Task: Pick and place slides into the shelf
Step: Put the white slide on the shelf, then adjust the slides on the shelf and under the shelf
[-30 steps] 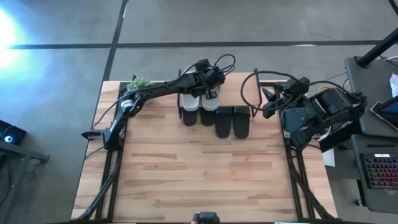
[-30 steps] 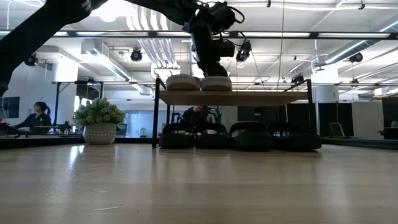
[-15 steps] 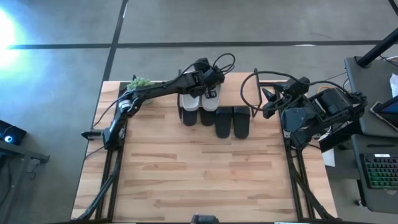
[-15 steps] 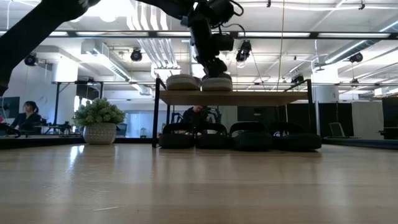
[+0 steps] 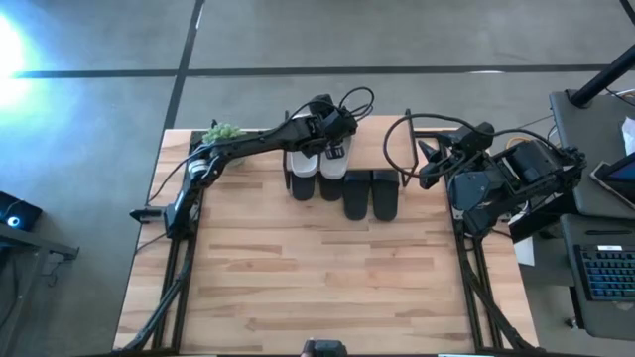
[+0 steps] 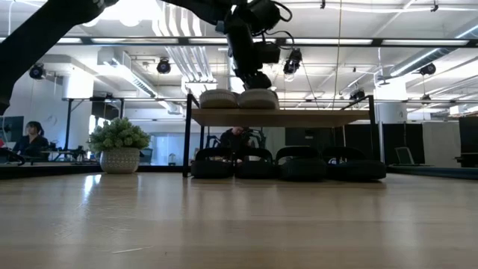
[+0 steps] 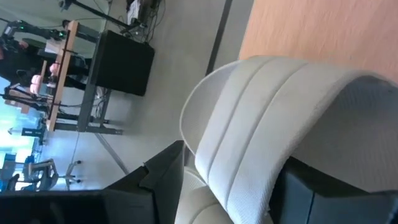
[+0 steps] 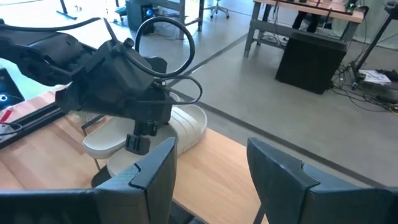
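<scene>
Letting go of the right-hand white slide's strap, left gripper [image 6: 256,78] sits over the shelf [image 6: 314,117] top; fingers [image 7: 163,176] opening on either side of the strap, slide resting on the board beside the other white slide [image 6: 219,98]. Four black slides [image 6: 287,164] line up underneath on the table [image 5: 327,268]. Right gripper [image 8: 208,168] parked at the table's right edge, fingers spread, empty.
</scene>
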`<state>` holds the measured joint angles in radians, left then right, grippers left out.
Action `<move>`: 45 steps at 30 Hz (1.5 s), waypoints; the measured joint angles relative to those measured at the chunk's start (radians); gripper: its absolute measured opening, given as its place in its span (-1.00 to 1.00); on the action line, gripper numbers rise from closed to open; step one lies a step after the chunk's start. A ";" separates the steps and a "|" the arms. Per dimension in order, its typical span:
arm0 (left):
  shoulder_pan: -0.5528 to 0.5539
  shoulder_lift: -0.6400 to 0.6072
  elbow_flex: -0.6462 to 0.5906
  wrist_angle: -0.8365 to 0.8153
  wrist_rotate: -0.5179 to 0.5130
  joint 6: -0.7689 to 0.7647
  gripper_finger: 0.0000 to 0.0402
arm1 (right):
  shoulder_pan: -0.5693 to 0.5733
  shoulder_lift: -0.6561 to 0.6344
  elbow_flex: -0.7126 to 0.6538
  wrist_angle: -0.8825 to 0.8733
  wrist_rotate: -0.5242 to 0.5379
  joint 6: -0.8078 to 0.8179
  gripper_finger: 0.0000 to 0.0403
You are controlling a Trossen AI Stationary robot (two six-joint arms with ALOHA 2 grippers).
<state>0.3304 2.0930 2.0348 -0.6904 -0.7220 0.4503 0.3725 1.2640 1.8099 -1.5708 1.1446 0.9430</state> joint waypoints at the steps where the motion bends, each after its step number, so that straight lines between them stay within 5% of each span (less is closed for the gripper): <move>1: 0.002 0.000 -0.001 0.001 0.005 -0.001 -0.12 | 0.000 0.000 0.000 0.000 0.000 0.003 -0.07; 10: 0.028 0.000 0.007 -0.105 0.131 -0.165 -0.12 | 0.000 0.000 0.000 0.002 -0.027 0.010 -0.07; 31: 0.005 -0.096 0.014 -0.115 0.143 -0.185 -0.12 | 0.000 0.000 -0.065 0.004 -0.093 0.094 -0.07; 34: -0.008 -0.146 0.014 -0.124 0.203 -0.235 -0.12 | -0.004 0.000 -0.074 0.000 -0.105 0.147 -0.07; 40: -0.024 -0.237 0.008 -0.167 0.519 -0.440 -0.12 | -0.022 -0.006 -0.082 0.000 -0.173 0.223 -0.07; 45: -0.033 -0.278 -0.010 -0.190 0.554 -0.445 -0.12 | -0.029 -0.007 -0.090 0.000 -0.187 0.254 -0.07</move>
<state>0.2977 1.8152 2.0250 -0.8803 -0.1684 0.0055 0.3439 1.2573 1.7202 -1.5708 0.9572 1.1968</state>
